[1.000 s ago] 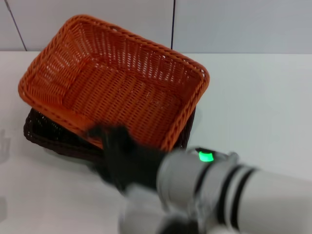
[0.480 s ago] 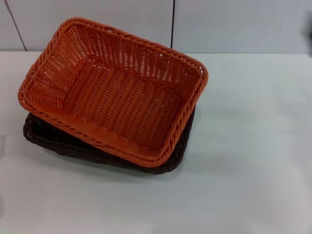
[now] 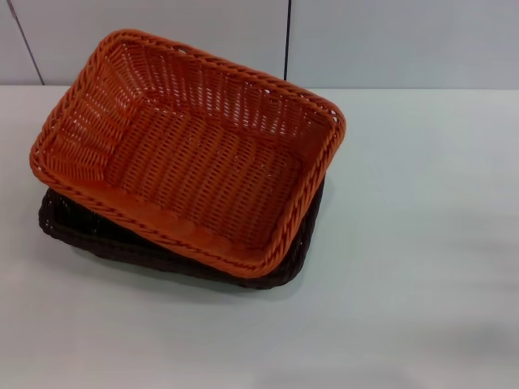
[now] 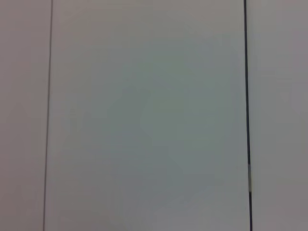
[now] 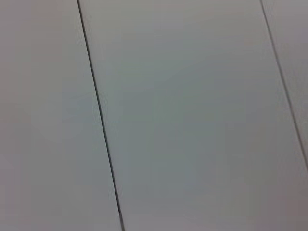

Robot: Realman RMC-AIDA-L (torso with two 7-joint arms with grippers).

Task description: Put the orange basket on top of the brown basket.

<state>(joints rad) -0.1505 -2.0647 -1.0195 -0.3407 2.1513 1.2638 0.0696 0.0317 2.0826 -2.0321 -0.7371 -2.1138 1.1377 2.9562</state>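
Note:
The orange basket (image 3: 190,158) sits nested on top of the brown basket (image 3: 97,235) at the left middle of the white table in the head view. It is turned slightly, so the brown basket's rim shows along its near and left sides. Neither gripper shows in any view. Both wrist views show only pale wall panels with dark seams.
The white table (image 3: 422,243) stretches to the right and in front of the baskets. A pale panelled wall (image 3: 389,40) with a dark vertical seam stands behind the table.
One second ago the right arm and its gripper were at the near edge of the orange basket. The arm has since withdrawn out of the head view. The baskets stay stacked.

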